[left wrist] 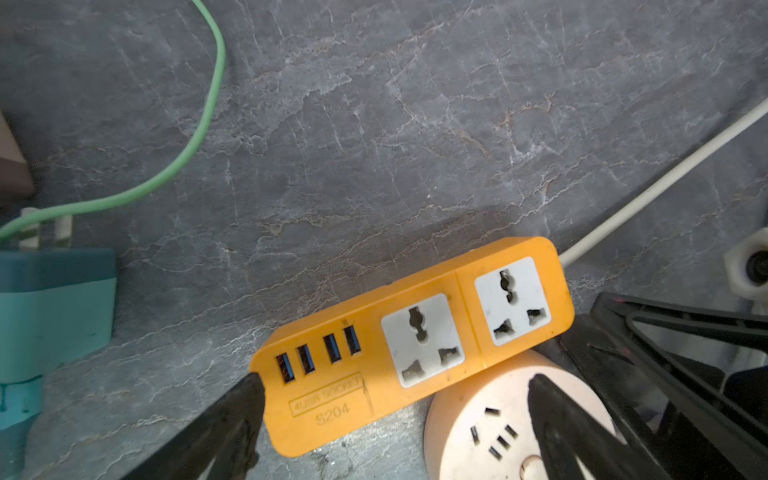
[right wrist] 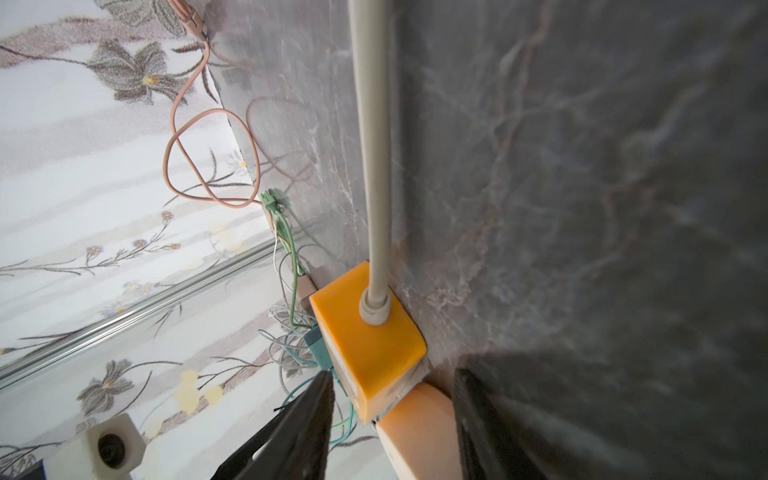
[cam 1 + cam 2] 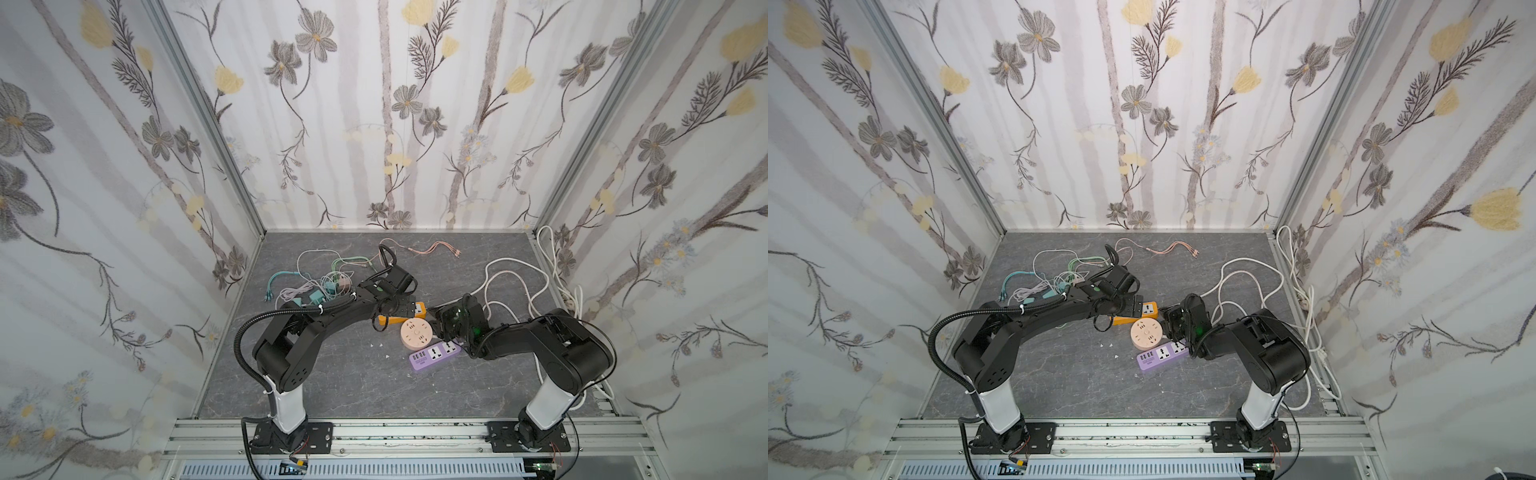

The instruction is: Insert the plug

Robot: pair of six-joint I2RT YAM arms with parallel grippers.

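A teal plug (image 1: 54, 307) with its prongs showing lies on the grey floor, left of the orange power strip (image 1: 415, 345), among tangled cables (image 3: 307, 282). My left gripper (image 1: 397, 378) hangs open over the strip's USB end (image 3: 384, 320) and holds nothing. One of its fingers (image 1: 245, 415) is beside that end and the other is over the round peach socket (image 1: 490, 419). My right gripper (image 2: 395, 374) is open. Its fingers straddle the strip's cord end (image 2: 365, 332) and the peach socket's edge (image 2: 419, 432), with gaps on both sides.
A purple power strip (image 3: 434, 353) lies in front of the peach socket (image 3: 415, 332). The strip's white cord (image 2: 374, 145) runs to loops of white cable (image 3: 498, 270) at the right wall. Pink cables (image 3: 432, 249) lie near the back wall.
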